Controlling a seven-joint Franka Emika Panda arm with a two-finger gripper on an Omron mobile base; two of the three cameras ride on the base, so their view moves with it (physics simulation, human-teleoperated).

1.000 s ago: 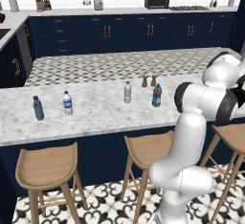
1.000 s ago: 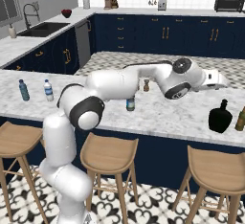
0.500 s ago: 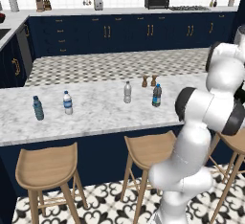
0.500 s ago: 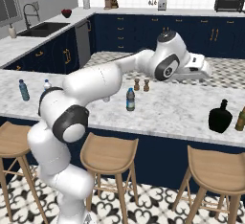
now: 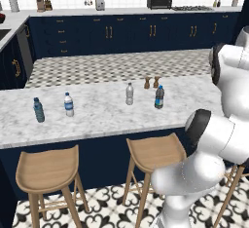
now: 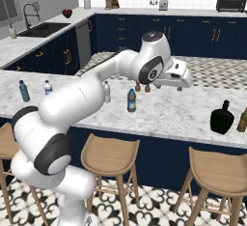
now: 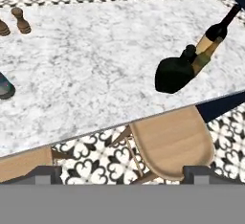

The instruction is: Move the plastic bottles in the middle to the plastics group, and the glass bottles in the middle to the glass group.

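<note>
Marble counter carried the squat black bottle at centre right, beside an amber bottle. Two of the four water bottles stood centre. Gripper, fingers wide and empty, had swung leftward above the counter.

Home kitchen: marble island counter with wooden bar stools, navy cabinets, sink, toaster oven, stovetop.
</note>
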